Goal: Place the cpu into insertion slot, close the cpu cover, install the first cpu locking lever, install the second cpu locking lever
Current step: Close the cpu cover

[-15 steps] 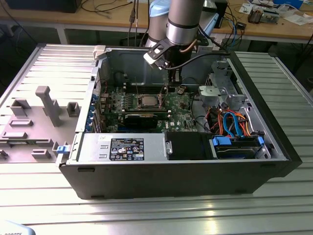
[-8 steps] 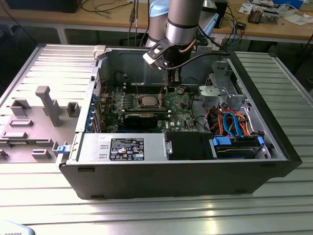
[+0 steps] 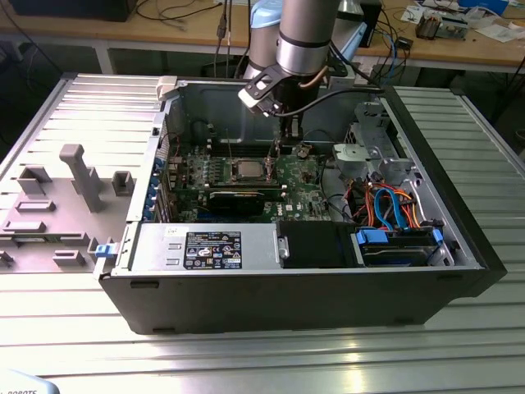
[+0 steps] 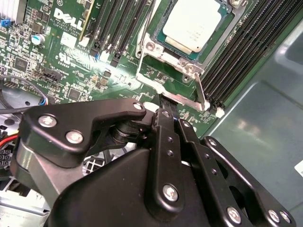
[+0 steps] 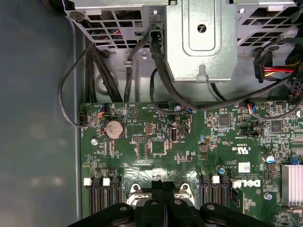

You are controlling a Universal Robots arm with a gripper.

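Where the cpu (image 4: 191, 23) sits in the insertion slot (image 4: 163, 54), we find the pincer (image 4: 173, 116) pressed together nearby; a white printed label (image 5: 244, 167) marks the motherboard (image 5: 142, 127).

Second wrist view: cpu (image 4: 191, 23) cropped at the frame edge. First wrist view: gripper (image 5: 163, 183) hides most of the insertion slot (image 5: 135, 191).

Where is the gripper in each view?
Exterior view: gripper above the board, on the exterior view's right of the cpu.
Second wrist view: gripper close to the cpu, memory slots either side.
First wrist view: gripper between two banks of memory slots.
Shared landmark: the memory slots.
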